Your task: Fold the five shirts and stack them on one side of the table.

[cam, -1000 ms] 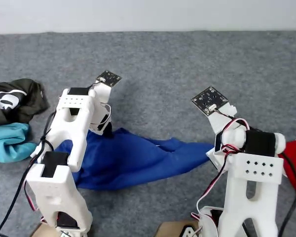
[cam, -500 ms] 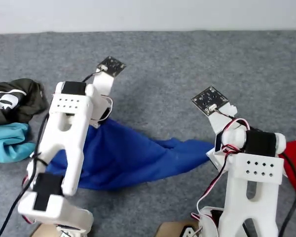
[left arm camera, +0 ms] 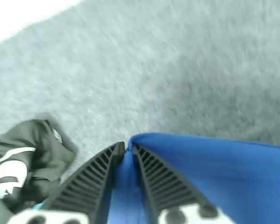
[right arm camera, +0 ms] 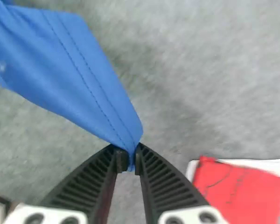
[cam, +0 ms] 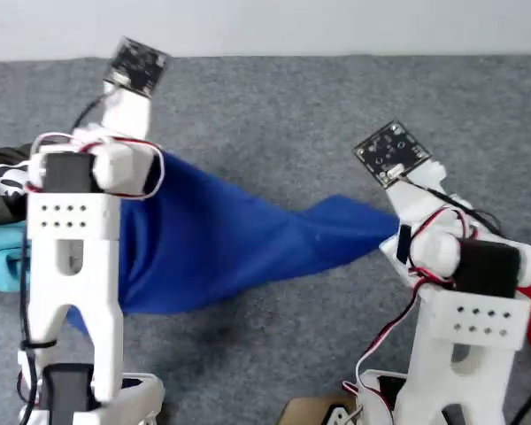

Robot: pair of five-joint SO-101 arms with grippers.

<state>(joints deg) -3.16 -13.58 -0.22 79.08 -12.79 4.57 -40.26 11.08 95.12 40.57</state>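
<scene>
A blue shirt hangs stretched between the two arms above the grey table. My left gripper is shut on one corner of the blue shirt, held high at the left of the high view. My right gripper is shut on the opposite corner of the blue shirt, at the right. A dark olive shirt lies crumpled at the left edge, with a teal shirt just in front of it. A red shirt lies at the right edge.
The dark olive shirt and teal shirt take up the left side, partly behind the left arm. A white item lies under the red shirt. Bare grey carpet spans the far middle and right of the table.
Both arms have lifted. The left gripper rose and swung toward the far left, pulling the blue shirt up off the table and spreading it wider; the right gripper rose slightly with its corner.
</scene>
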